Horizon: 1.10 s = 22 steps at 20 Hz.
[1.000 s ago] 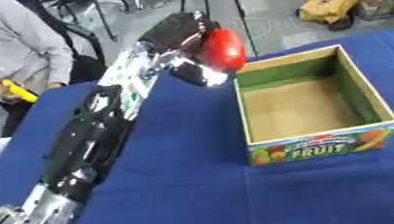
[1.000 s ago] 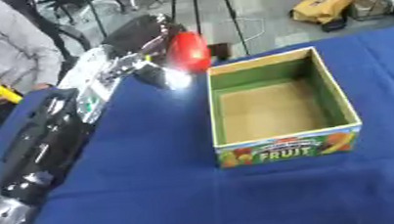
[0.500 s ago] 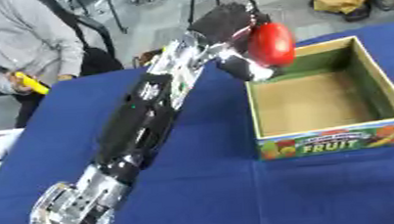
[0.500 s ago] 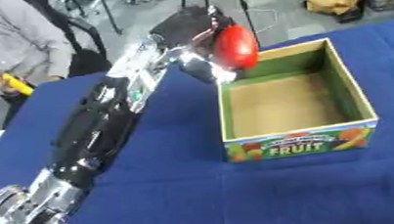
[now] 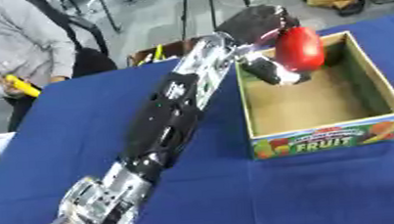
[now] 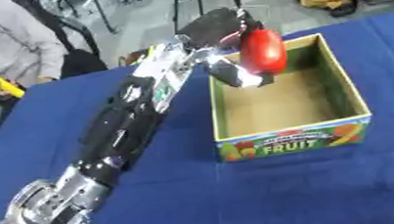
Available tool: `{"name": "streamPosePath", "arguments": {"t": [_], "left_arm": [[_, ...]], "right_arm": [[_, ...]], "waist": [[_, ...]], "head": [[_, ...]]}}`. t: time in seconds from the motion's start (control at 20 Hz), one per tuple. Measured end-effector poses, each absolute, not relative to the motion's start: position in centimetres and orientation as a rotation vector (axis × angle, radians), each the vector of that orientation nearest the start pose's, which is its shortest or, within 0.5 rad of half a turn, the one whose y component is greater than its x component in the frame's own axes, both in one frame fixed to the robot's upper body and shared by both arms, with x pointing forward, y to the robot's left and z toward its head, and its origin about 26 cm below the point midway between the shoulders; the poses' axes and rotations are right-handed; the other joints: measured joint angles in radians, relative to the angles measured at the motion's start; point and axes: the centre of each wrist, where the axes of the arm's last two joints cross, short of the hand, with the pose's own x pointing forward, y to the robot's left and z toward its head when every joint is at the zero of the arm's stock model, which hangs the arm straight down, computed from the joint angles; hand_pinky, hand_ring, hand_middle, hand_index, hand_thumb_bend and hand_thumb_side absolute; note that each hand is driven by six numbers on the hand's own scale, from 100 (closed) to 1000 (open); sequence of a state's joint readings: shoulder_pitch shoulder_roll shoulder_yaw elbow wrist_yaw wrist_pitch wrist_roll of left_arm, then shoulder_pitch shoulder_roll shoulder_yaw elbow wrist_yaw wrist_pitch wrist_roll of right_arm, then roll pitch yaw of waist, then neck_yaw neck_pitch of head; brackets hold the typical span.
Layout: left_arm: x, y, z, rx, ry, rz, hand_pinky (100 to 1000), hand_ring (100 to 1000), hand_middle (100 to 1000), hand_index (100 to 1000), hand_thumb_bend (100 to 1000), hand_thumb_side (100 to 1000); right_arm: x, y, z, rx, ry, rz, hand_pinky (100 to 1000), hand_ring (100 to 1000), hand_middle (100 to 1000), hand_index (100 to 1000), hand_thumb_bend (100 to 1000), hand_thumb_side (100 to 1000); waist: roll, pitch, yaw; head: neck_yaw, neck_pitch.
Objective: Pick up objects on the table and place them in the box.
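While a red fruit was held in curled fingers, left hand was raised over box far left corner, blue table beneath the box.

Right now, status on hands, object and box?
Left robot hand shut on glossy red oval fruit, held over open cardboard FRUIT box. Right robot hand not in view. Box interior bare, nothing blocking.

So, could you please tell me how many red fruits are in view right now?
1. The red fruit is held in the left hand above the far end of the box. The arm may hide others.
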<state>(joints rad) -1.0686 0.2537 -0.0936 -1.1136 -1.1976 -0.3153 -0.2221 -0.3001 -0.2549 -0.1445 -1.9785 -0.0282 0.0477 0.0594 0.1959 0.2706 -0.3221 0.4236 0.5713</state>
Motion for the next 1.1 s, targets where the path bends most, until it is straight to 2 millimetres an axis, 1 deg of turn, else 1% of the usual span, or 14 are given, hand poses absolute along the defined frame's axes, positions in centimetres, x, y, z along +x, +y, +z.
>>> {"name": "streamPosePath", "arguments": {"t": [0.35,0.6,0.7,0.8,1.05,1.1], "left_arm": [[47.6,17.4,26.0,-1.515,2.376,2.209,372,404,371,539,100,662],[48.0,17.6,25.1,-1.455,2.323,2.352,387,428,390,559,100,668],[48.2,17.6,24.8,-1.42,2.305,2.411,392,432,397,567,100,668],[48.3,17.7,24.8,-1.378,2.302,2.449,400,439,420,564,100,674],[48.3,17.7,24.9,-1.28,2.336,2.502,414,457,444,576,100,672],[48.3,17.7,25.0,-1.265,2.338,2.514,439,472,458,581,100,672]], "right_arm": [[30.2,-28.4,19.9,-0.164,-2.223,0.235,398,307,386,467,235,611],[30.3,-28.3,20.1,-0.161,-2.228,0.236,400,307,386,467,236,609],[30.3,-28.3,20.1,-0.16,-2.226,0.238,400,307,386,467,236,608],[30.3,-28.3,20.1,-0.159,-2.225,0.239,401,308,386,467,236,608],[30.3,-28.2,20.1,-0.153,-2.226,0.243,402,308,386,466,236,606],[30.3,-28.2,20.1,-0.153,-2.226,0.244,402,308,387,466,234,605]], "waist": [[0.005,0.0,-0.015],[0.006,0.0,-0.02],[0.011,0.0,-0.022],[0.013,0.0,-0.025],[0.017,0.0,-0.035],[0.018,0.0,-0.036]], "head": [[0.009,-0.001],[0.015,-0.001],[0.019,-0.002],[0.024,-0.003],[0.043,-0.011],[0.047,-0.012]]}}
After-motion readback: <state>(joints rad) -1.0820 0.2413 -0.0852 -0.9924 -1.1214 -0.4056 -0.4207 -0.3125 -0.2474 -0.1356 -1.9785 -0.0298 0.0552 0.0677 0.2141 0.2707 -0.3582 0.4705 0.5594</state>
